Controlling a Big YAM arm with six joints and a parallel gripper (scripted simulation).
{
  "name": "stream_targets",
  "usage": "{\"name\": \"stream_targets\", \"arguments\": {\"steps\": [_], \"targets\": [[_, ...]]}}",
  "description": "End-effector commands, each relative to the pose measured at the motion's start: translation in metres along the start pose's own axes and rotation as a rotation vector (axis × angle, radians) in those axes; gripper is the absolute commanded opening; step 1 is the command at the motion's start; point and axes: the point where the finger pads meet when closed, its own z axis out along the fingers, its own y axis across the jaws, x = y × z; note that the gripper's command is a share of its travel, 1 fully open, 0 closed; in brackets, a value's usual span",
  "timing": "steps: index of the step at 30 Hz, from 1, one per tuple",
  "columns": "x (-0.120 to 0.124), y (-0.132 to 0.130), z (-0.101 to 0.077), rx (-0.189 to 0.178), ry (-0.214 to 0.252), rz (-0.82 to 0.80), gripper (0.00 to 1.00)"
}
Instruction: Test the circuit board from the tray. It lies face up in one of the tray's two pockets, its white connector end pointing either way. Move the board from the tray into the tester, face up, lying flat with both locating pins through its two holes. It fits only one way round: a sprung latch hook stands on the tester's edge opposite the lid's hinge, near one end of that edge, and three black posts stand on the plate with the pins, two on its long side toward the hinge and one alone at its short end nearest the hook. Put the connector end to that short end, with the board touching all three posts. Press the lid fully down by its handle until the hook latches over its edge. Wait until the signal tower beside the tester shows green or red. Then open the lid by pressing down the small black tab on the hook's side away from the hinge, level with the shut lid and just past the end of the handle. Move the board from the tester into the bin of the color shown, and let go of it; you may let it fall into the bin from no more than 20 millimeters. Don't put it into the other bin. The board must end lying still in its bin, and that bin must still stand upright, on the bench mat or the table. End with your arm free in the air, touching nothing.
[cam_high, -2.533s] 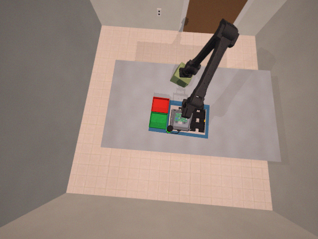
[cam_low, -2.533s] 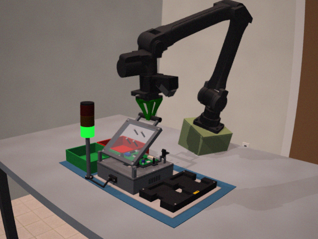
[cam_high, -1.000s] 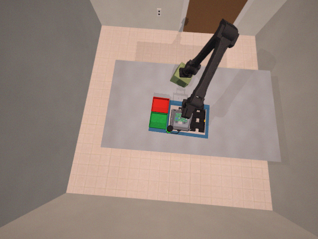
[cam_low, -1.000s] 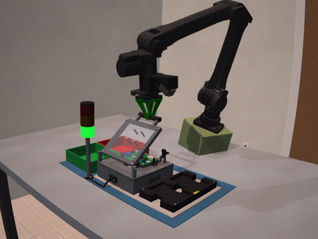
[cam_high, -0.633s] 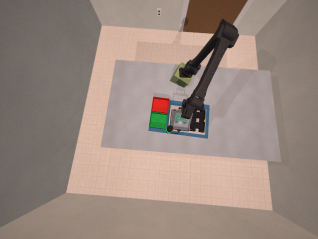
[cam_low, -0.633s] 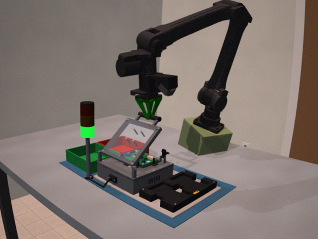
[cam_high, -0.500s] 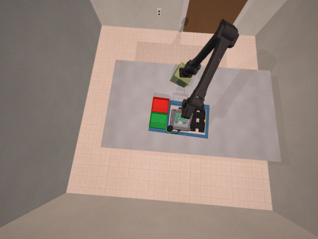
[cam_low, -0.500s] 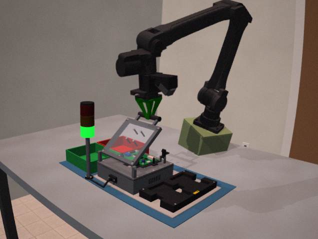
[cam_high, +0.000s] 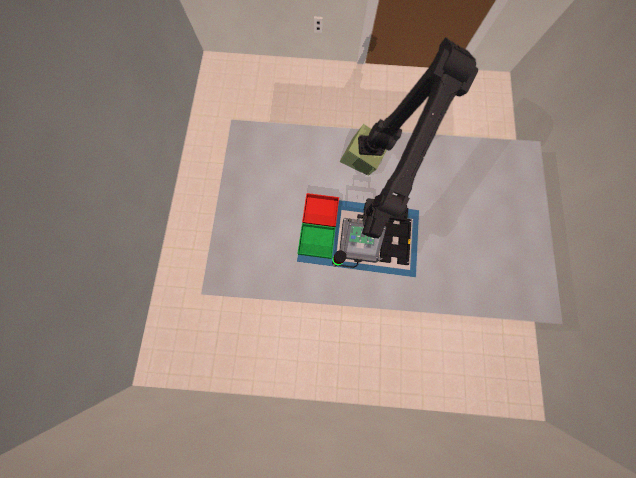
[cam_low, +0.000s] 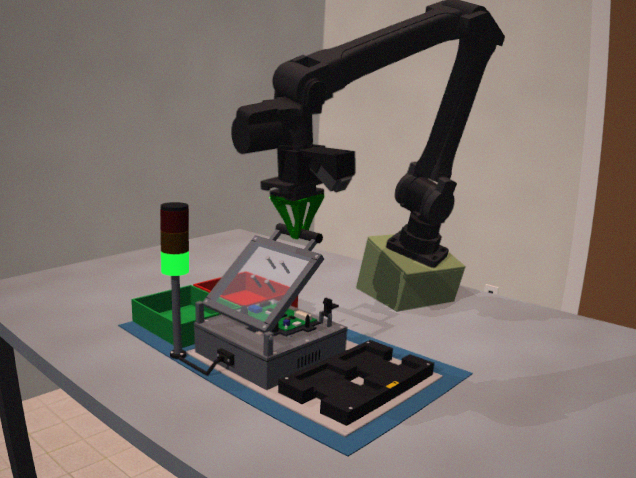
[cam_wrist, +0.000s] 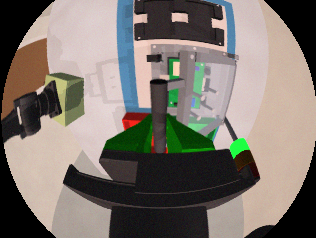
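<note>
The grey tester (cam_low: 269, 349) stands on the blue mat with its clear lid (cam_low: 264, 280) raised at a slant. My gripper (cam_low: 297, 233), with green fingers, is shut on the lid's black handle (cam_low: 299, 232) and holds it up; the handle also shows in the wrist view (cam_wrist: 159, 110) between the fingers. The green circuit board (cam_low: 287, 321) lies on the tester plate under the lid, its white connector end toward the latch hook (cam_low: 327, 308). The signal tower (cam_low: 174, 256) shows green. In the top view the gripper (cam_high: 371, 226) is over the tester (cam_high: 361, 244).
A green bin (cam_low: 161, 310) and a red bin (cam_low: 241, 292) stand left of and behind the tester. The black tray (cam_low: 357, 380) lies to the tester's right, its pockets bare. The arm's olive base block (cam_low: 411, 277) stands behind.
</note>
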Motion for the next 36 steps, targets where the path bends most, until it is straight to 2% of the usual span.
{"name": "stream_targets", "arguments": {"steps": [1, 16, 17, 36], "targets": [[0.0013, -0.0576, -0.0629, 0.187, 0.022, -0.011, 0.0], [0.0013, -0.0576, -0.0629, 0.187, 0.022, -0.011, 0.0], [0.0029, -0.0607, -0.0594, 0.173, 0.019, -0.007, 0.0], [0.0018, -0.0607, -0.0641, 0.183, 0.021, -0.01, 0.0]]}}
